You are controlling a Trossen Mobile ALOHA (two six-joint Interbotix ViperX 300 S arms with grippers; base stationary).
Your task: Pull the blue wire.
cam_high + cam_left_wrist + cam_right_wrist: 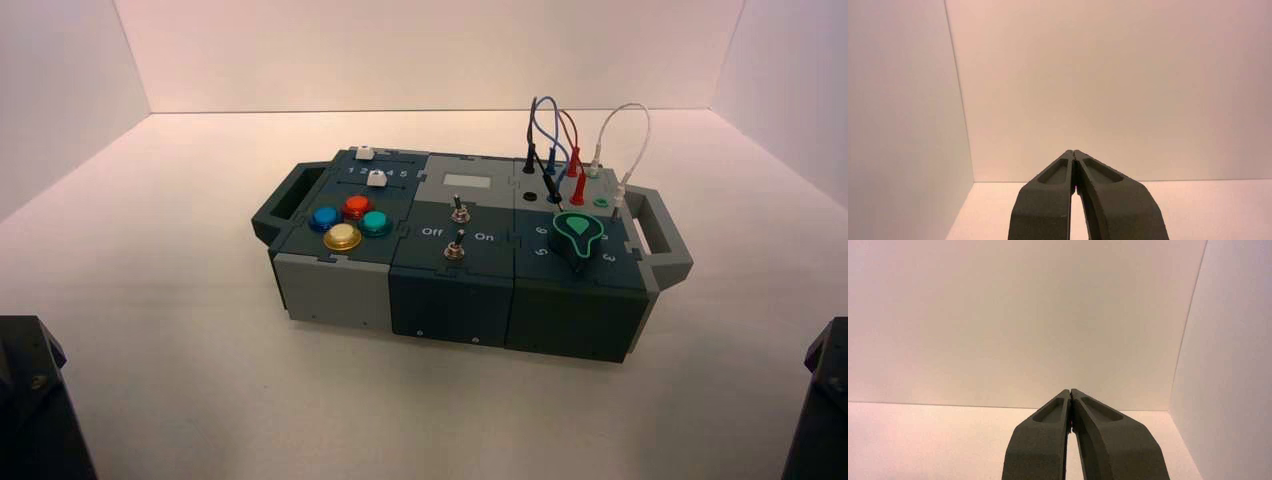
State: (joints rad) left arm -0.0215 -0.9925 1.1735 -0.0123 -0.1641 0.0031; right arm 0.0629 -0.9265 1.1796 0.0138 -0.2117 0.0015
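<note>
The blue wire stands as a tall narrow loop at the back right of the box, plugged in beside a dark wire, a red cable and a white cable loop. My left gripper is shut and empty, parked at the near left, far from the box. My right gripper is shut and empty, parked at the near right. Both wrist views face the bare back wall and show no part of the box.
The box carries coloured buttons at its left, two toggle switches in the middle and a green-edged knob at its right. It has a handle at each end. White walls enclose the table.
</note>
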